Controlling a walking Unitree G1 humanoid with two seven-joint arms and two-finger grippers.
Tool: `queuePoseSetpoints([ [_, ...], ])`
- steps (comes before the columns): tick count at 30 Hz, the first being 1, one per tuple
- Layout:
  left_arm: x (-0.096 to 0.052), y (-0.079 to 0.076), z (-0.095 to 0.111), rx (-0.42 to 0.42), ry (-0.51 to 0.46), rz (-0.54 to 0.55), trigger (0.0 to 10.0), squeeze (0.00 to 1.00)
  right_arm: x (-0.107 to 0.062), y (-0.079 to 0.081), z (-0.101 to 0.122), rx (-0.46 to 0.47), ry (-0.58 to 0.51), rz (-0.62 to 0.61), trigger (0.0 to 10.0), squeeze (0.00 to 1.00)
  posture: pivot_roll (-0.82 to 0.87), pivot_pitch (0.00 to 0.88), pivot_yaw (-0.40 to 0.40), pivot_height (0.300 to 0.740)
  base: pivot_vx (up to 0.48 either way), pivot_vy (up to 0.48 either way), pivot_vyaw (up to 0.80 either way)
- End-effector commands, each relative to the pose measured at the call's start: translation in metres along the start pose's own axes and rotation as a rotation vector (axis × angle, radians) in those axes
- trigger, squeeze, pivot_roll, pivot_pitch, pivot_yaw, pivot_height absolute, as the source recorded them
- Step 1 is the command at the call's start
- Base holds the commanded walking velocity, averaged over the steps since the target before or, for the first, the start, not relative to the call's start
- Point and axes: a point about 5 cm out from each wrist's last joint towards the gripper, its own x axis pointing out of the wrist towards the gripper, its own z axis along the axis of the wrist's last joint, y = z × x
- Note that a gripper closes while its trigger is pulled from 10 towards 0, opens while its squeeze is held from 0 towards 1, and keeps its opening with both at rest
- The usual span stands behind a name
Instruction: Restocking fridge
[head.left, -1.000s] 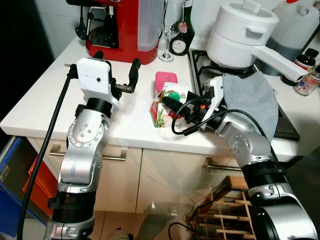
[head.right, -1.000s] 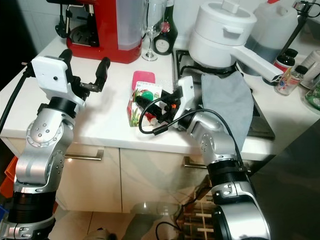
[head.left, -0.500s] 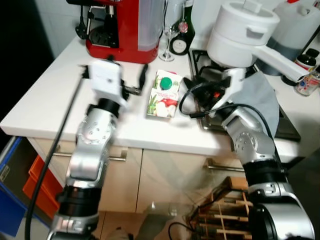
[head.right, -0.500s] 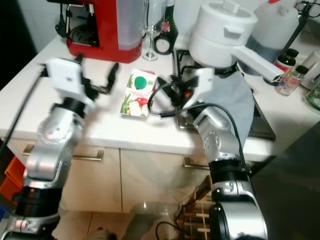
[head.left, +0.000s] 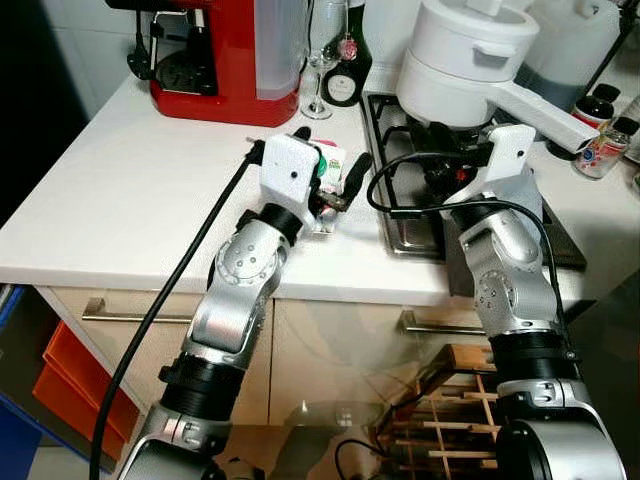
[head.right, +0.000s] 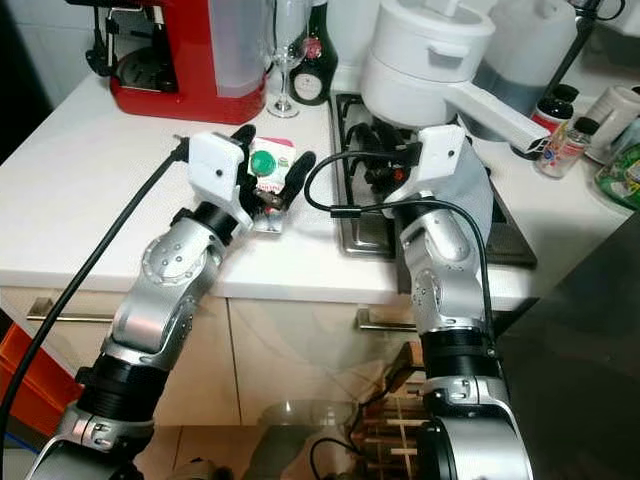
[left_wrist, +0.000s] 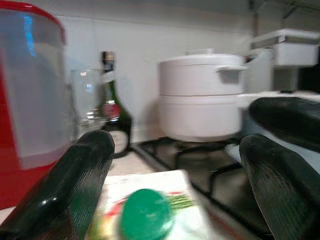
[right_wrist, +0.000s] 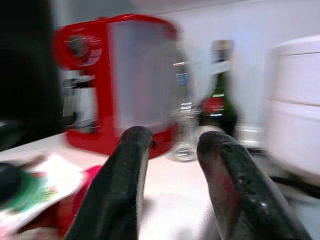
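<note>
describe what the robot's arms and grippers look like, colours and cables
Both arms are jointed silver metal with black bands at the joints. Each wrist carries a white boxy camera housing. The left gripper and right gripper each have two long black fingers. Black cables loop off both wrists.

I see one task item: a small white juice carton (head.right: 268, 172) printed with red and green fruit pictures and topped by a round green screw cap (head.right: 263, 162). It stands on the white countertop (head.left: 130, 200), just beside the steel hob's edge, at about twelve o'clock from me and slightly toward eleven. From the head cameras its cap face points up toward me, so I read it as standing upright. My left wrist camera shows the cap near and blurred, with the printed top panel spreading behind it.
</note>
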Motion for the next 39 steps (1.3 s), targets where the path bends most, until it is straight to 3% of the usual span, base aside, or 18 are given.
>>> queuePoseSetpoints([
  [1, -0.002, 0.034, 0.005, 0.051, -0.011, 0.178, 10.0, 0.00, 0.009, 0.010, 0.011, 0.004, -0.009, 0.114, 10.0, 1.00, 0.05, 0.000, -0.075, 0.740, 0.000, 0.000, 0.00],
  [2, -0.002, 0.034, 0.005, 0.051, -0.011, 0.178, 10.0, 0.00, 0.009, 0.010, 0.011, 0.004, -0.009, 0.114, 10.0, 1.00, 0.05, 0.000, -0.075, 0.740, 0.000, 0.000, 0.00],
  [3, -0.010, 0.065, 0.006, 0.058, -0.007, 0.314, 10.0, 0.00, 0.010, 0.010, 0.013, 0.018, -0.004, 0.135, 10.0, 1.00, 0.06, 0.000, -0.084, 0.740, 0.000, 0.000, 0.00],
  [4, -0.013, 0.076, 0.007, 0.059, -0.008, 0.357, 10.0, 0.00, 0.010, 0.009, 0.013, 0.027, -0.004, 0.141, 10.0, 1.00, 0.07, 0.000, -0.087, 0.740, 0.000, 0.000, 0.00],
  [5, -0.013, 0.076, 0.007, 0.059, -0.008, 0.357, 10.0, 0.00, 0.010, 0.009, 0.013, 0.027, -0.004, 0.141, 10.0, 1.00, 0.07, 0.000, -0.087, 0.740, 0.000, 0.000, 0.00],
  [6, -0.019, 0.092, 0.009, 0.052, -0.013, 0.426, 10.0, 0.00, 0.009, 0.009, 0.013, 0.043, -0.003, 0.154, 10.0, 1.00, 0.08, 0.000, -0.095, 0.740, 0.000, 0.000, 0.00],
  [9, -0.026, 0.104, 0.012, 0.047, -0.018, 0.479, 10.0, 0.00, 0.010, 0.013, 0.011, 0.067, 0.011, 0.190, 10.0, 1.00, 0.09, 0.000, -0.098, 0.740, 0.000, 0.000, 0.00],
  [17, -0.029, 0.109, 0.016, 0.065, -0.023, 0.499, 10.0, 0.00, 0.018, 0.026, -0.002, 0.116, 0.092, 0.326, 10.0, 1.00, 0.12, 0.000, -0.103, 0.740, 0.000, 0.000, 0.00],
  [25, -0.035, 0.111, 0.014, 0.067, -0.009, 0.511, 10.0, 0.00, 0.023, 0.034, 0.006, 0.110, 0.061, 0.362, 10.0, 1.00, 0.13, 0.000, -0.095, 0.740, 0.000, 0.000, 0.00],
  [30, -0.032, 0.108, 0.012, 0.070, 0.001, 0.486, 10.0, 0.00, 0.026, 0.026, -0.002, 0.007, 0.094, 0.271, 10.0, 0.99, 0.11, 0.000, -0.078, 0.740, 0.000, 0.000, 0.00],
  [31, -0.032, 0.107, 0.012, 0.069, 0.001, 0.483, 10.0, 0.00, 0.026, 0.025, -0.003, -0.009, 0.103, 0.270, 10.0, 0.60, 0.11, 0.000, -0.078, 0.740, 0.000, 0.000, 0.00],
  [32, -0.031, 0.106, 0.012, 0.068, 0.001, 0.480, 10.0, 0.00, 0.026, 0.025, -0.004, -0.006, 0.111, 0.271, 10.0, 0.00, 0.10, 0.000, -0.076, 0.740, 0.000, 0.000, 0.00],
  [39, -0.028, 0.104, 0.010, 0.055, 0.008, 0.472, 10.0, 0.00, 0.033, 0.029, -0.012, 0.085, 0.144, 0.276, 10.0, 0.00, 0.10, 0.000, -0.082, 0.740, 0.000, 0.000, 0.00],
])
